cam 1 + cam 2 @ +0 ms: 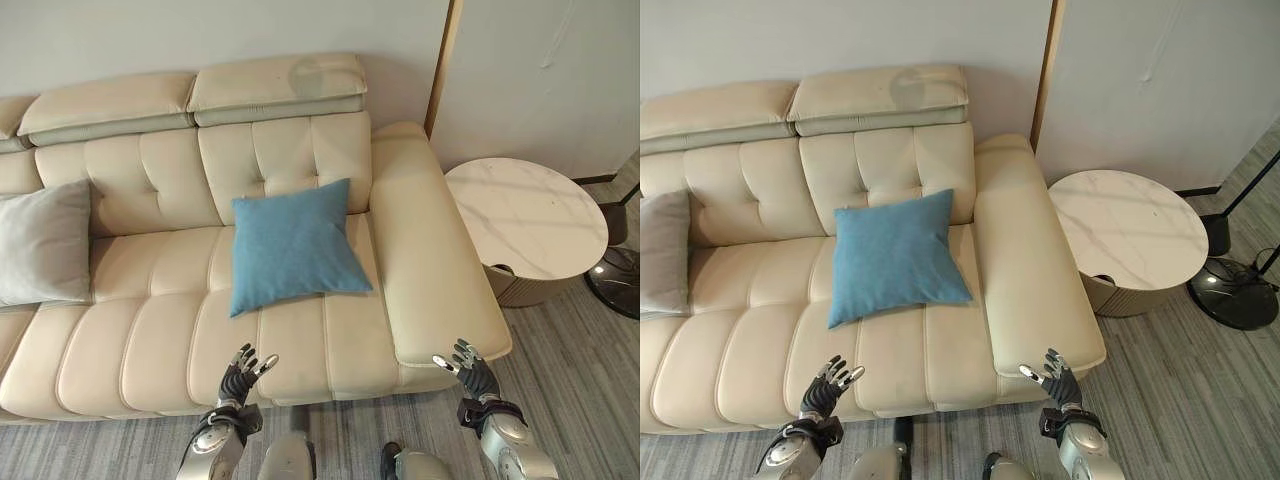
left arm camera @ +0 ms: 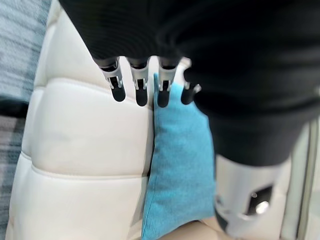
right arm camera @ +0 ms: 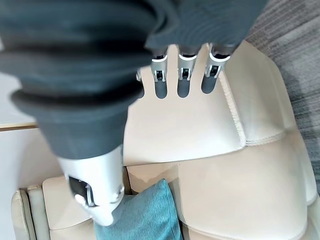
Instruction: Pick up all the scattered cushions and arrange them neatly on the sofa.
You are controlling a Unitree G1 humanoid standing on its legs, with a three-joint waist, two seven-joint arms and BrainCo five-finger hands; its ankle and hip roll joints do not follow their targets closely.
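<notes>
A plain pale wall (image 1: 200, 30) runs behind the seating, met on the right by a thin vertical wooden strip (image 1: 441, 65) and a further light panel (image 1: 540, 70). The floor (image 1: 560, 370) is grey, streaked planking or perhaps low carpet. A round side table (image 1: 527, 215) with a white marbled top stands on it, and beside that a dark, glossy round lamp base (image 1: 1237, 296) with thin black rods.

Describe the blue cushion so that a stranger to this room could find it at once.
Start at the cream sofa against the wall. The blue cushion leans on its backrest beside the wide armrest nearest the round marble table. The other cushion, the grey cushion, sits at the far end.
</notes>
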